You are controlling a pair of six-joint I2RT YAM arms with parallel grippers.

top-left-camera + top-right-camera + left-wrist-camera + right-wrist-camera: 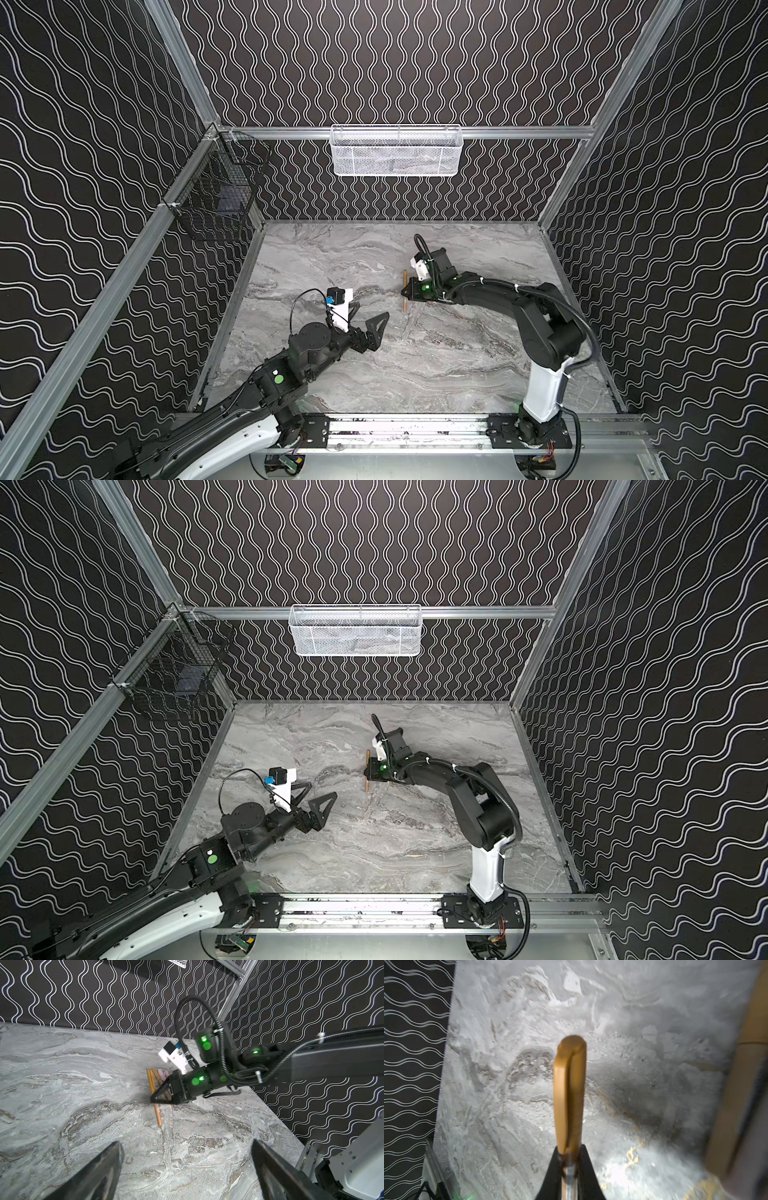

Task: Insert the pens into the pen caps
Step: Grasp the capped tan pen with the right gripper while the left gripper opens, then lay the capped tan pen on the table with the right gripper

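Observation:
My right gripper (409,291) (371,771) (570,1148) is shut on a tan-orange pen (405,305) (367,786) (158,1115) (569,1093), low over the marble table. The stretch ahead of the jaws has a rounded end and a clip, like a pen cap pushed on. Just behind that gripper, several more tan and pink pens (161,1076) lie side by side; one blurred tan pen (741,1088) shows a cap seam. No loose pen caps are in view. My left gripper (368,316) (318,794) (187,1142) stands open and empty, a short way left of the held pen.
A white mesh basket (397,151) hangs on the back wall and a black wire basket (216,199) on the left wall. Patterned walls close in the marble table (436,365) on three sides. A metal rail (407,428) with both arm bases runs along the front.

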